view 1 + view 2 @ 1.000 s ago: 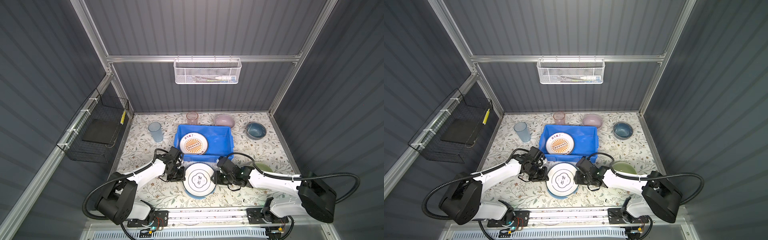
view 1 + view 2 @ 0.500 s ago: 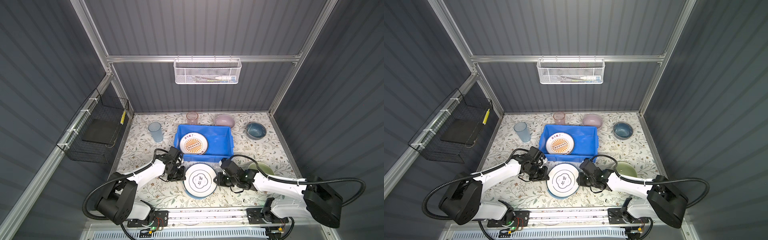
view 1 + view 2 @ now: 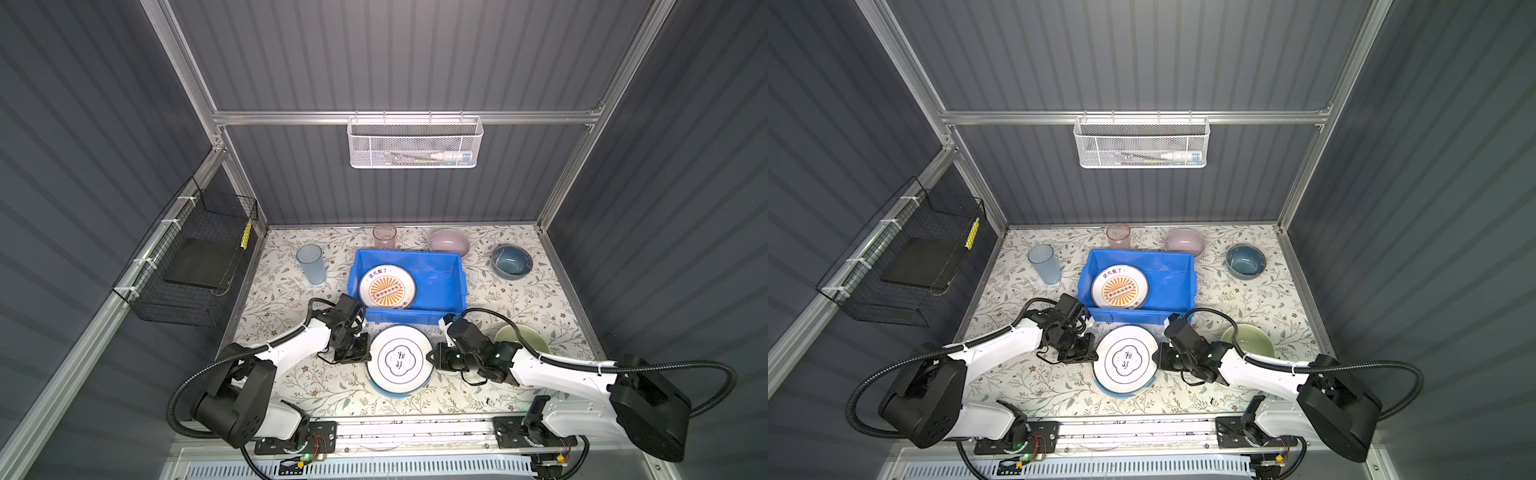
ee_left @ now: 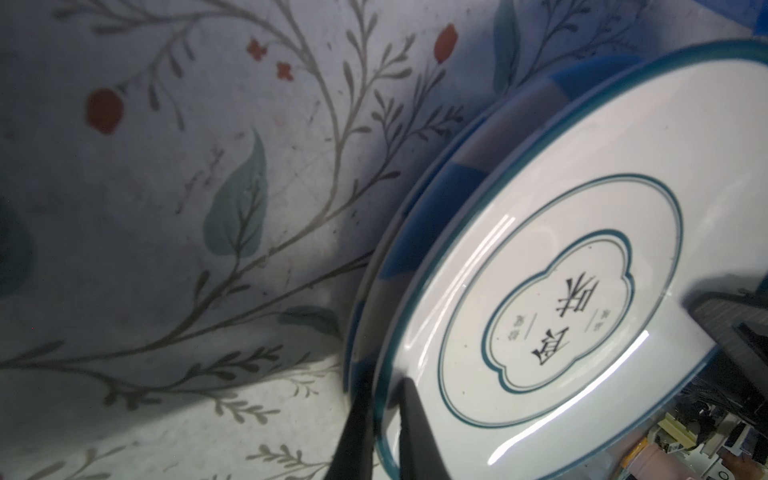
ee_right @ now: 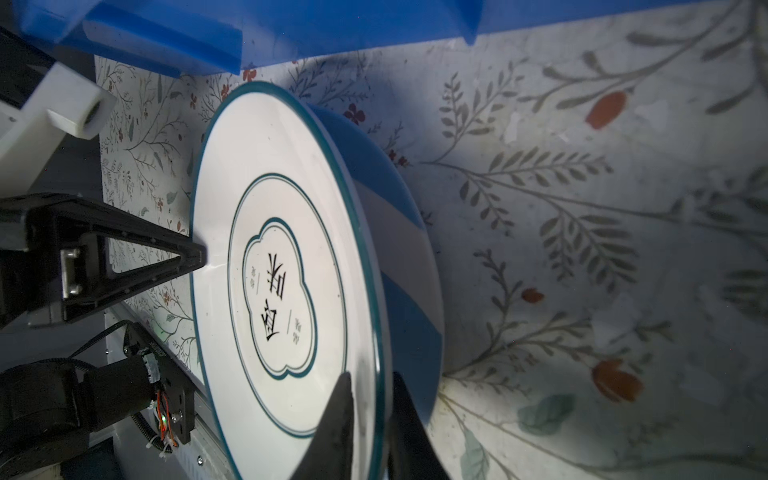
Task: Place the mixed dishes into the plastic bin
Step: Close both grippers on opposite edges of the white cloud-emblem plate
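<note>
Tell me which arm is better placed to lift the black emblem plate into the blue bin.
Left, probably. The left gripper is clamped on the rim of the black emblem plate; the right gripper straddles the opposite rim, grip uncertain.

High stereo pair; wrist close-ups, shared plate (image 4: 561, 187)

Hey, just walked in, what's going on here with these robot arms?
Both arms are on one dish: the left claw and right claw pinch opposite rims of the round white plate with a black emblem, lying atop a blue-and-white striped plate beside the bright blue plastic bin. The bin holds only an orange sunburst plate. A pale green bowl, lilac bowl, dark blue bowl, blue tumbler and pink tumbler stand outside it.
</note>
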Available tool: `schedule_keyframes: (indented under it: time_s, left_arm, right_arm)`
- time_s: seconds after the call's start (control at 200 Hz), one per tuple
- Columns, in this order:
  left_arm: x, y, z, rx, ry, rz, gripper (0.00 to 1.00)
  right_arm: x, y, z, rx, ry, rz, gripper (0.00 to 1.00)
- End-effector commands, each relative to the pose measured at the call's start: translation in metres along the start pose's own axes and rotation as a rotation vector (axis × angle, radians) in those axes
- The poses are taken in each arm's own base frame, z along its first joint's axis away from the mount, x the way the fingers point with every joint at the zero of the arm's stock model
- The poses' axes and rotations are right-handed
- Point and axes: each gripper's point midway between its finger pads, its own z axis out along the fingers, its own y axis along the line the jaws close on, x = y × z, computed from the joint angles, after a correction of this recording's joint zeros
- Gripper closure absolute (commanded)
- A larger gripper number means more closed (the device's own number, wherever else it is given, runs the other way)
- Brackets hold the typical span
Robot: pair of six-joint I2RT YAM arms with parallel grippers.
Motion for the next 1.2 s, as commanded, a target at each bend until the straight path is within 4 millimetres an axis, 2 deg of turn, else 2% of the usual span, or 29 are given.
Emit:
schedule_keyframes:
  time_s: [0.0, 0.185, 0.285, 0.385, 0.59, 0.71, 0.896, 0.916, 1.036, 1.081, 1.196]
  left_arm:
    - [0.012, 0.011, 0.015, -0.031, 0.047, 0.001, 0.9]
    - [0.009, 0.009, 0.015, -0.025, 0.042, 0.006, 0.9]
    - [0.008, 0.006, 0.013, -0.019, 0.036, 0.009, 0.86]
    - [0.007, 0.005, 0.01, -0.016, 0.028, 0.013, 0.83]
    - [0.005, -0.001, -0.002, -0.007, 0.001, 0.009, 0.79]
    - [-0.002, -0.006, -0.019, -0.027, -0.038, 0.019, 0.71]
    - [-0.02, -0.016, -0.057, -0.063, -0.161, 0.054, 0.62]
    - [-0.022, -0.016, -0.062, -0.073, -0.177, 0.054, 0.61]
    - [-0.035, -0.014, -0.089, -0.145, -0.264, 0.039, 0.51]
    - [-0.041, -0.014, -0.097, -0.167, -0.288, 0.037, 0.48]
    - [-0.058, -0.014, -0.113, -0.214, -0.359, 0.039, 0.4]
  right_arm:
    - [-0.014, 0.051, -0.003, -0.202, -0.034, -0.053, 0.85]
    - [-0.015, 0.052, 0.001, -0.208, -0.026, -0.041, 0.85]
    - [-0.015, 0.052, 0.002, -0.2, -0.022, -0.035, 0.9]
    - [-0.011, 0.042, 0.004, -0.161, -0.005, -0.021, 0.95]
    - [-0.006, 0.038, -0.002, -0.154, 0.011, -0.016, 1.0]
    - [-0.007, 0.037, -0.012, -0.144, 0.01, -0.026, 1.0]
    - [-0.012, 0.036, -0.032, -0.12, 0.013, -0.085, 1.0]
    - [-0.015, 0.042, -0.041, -0.142, -0.002, -0.1, 1.0]
    - [-0.023, 0.047, -0.059, -0.16, 0.004, -0.14, 1.0]
    - [-0.022, 0.055, -0.068, -0.196, 0.029, -0.157, 1.0]
    - [-0.039, 0.067, -0.088, -0.218, 0.006, -0.184, 1.0]
